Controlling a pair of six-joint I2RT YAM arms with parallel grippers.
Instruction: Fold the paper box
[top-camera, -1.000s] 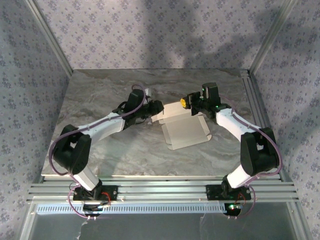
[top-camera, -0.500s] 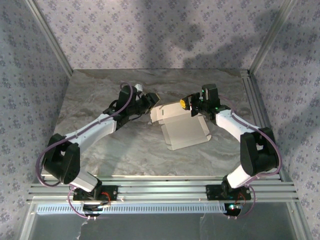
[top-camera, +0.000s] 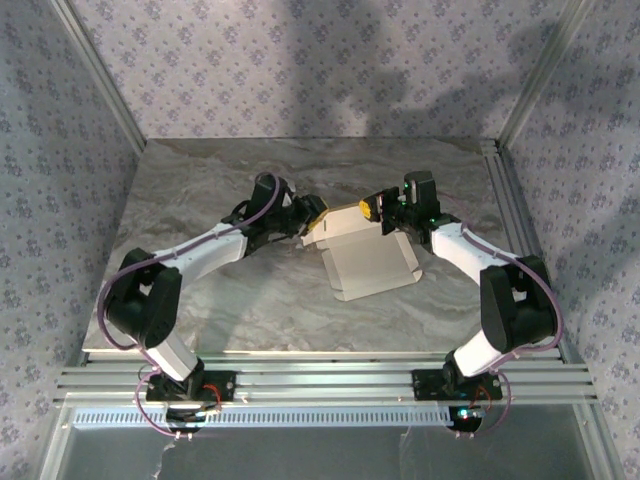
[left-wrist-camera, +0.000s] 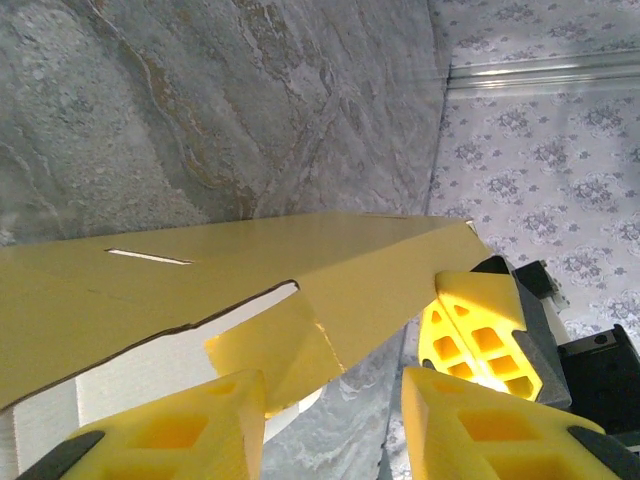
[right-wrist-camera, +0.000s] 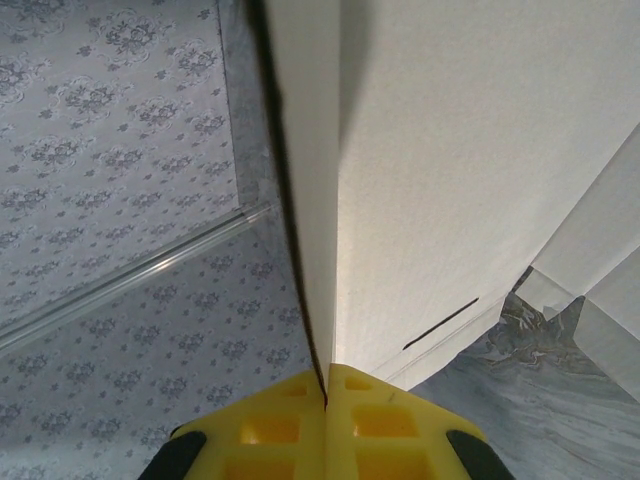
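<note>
The thin die-cut cardboard paper box (top-camera: 370, 262), white on 1 face and yellow on the other, lies near the middle of the grey marbled table (top-camera: 200, 180). Its large white panel is flat and faces up, and the far edge is lifted off the surface. The 2 arms reach in from either side and meet at that raised far edge.

The right gripper (top-camera: 372, 207) is at the far right corner of the sheet. From its wrist, its 2 yellow fingers are pressed together (right-wrist-camera: 327, 385) with the thin edge of a white flap (right-wrist-camera: 430, 180) pinched between them. The flap stands upright and a narrow slot (right-wrist-camera: 440, 325) is cut near its lower edge.

The left gripper (top-camera: 312, 212) is at the far left corner, where a strip of the yellow face shows. From its wrist, its yellow fingers (left-wrist-camera: 200, 415) stand moderately apart (left-wrist-camera: 330, 400) with bare table in the gap. The tilted yellow flap (left-wrist-camera: 300, 260) lies just beyond the tips and is not clamped. The right gripper's yellow pads (left-wrist-camera: 478, 320) sit at that flap's far end
</note>
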